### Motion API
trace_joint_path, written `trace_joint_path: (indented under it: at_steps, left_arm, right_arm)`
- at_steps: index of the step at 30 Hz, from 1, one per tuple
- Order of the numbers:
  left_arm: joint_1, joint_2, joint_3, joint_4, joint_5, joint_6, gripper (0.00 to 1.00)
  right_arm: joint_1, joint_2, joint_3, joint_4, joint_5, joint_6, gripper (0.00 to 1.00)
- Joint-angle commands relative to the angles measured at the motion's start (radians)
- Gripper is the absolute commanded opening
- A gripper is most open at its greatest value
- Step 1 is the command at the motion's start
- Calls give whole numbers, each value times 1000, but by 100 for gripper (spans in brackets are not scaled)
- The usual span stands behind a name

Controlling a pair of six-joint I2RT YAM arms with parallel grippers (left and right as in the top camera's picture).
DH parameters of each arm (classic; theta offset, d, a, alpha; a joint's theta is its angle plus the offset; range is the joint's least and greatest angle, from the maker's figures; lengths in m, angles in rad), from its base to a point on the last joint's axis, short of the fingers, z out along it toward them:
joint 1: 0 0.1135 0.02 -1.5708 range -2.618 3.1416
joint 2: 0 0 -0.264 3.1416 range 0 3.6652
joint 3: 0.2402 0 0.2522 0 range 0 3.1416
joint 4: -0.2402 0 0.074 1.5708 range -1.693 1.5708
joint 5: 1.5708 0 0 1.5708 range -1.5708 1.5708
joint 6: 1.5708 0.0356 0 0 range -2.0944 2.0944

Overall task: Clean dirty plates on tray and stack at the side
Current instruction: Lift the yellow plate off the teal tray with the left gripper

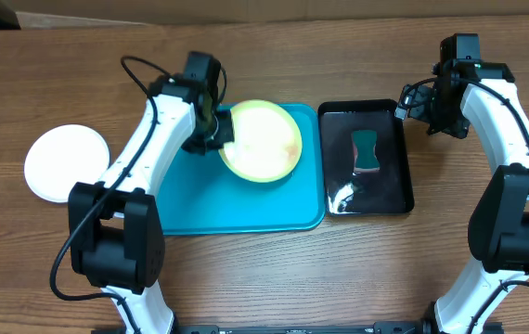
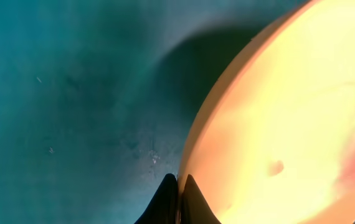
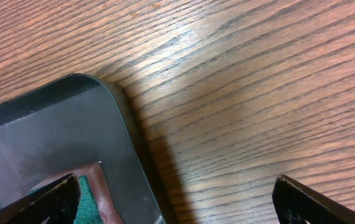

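The yellow-green plate (image 1: 263,139) is over the back of the turquoise tray (image 1: 237,209). My left gripper (image 1: 216,130) is shut on its left rim. In the left wrist view the fingers (image 2: 179,198) pinch the plate's edge (image 2: 289,118), a reddish smear shows on the plate's face, and the tray floor (image 2: 71,93) lies behind. The white plate (image 1: 67,162) lies on the table left of the tray. The mint-blue plate is not in view. My right gripper (image 1: 429,109) is open and empty above the black tray's far right corner, with wood between its fingers (image 3: 177,205).
A glossy black tray (image 1: 396,190) holding a green sponge (image 1: 367,150) stands right of the turquoise tray. Its corner (image 3: 40,137) and the sponge's edge (image 3: 90,200) show in the right wrist view. The table is brown wood.
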Motion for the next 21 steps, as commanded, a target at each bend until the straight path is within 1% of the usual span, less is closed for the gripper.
trace_joint_path:
  at_steps: [1,6,15,17,21]
  left_arm:
    - [5,7,100,-26,2,35,4]
    - [-8,7,164,-38,42,34,4]
    - [-106,8,166,16,49,23,4]
    - [-140,8,166,40,33,12,4]
    - [-215,8,166,81,-43,-4,4]
  right_arm:
    - [-3,-7,14,5,-5,12,100]
    - [-3,-7,14,5,-5,12,100]
    - [-3,-7,14,5,-5,12,100]
    - [-3,-7,14,5,-5,12,100]
    - [-3,-7,14,5,-5,12,100]
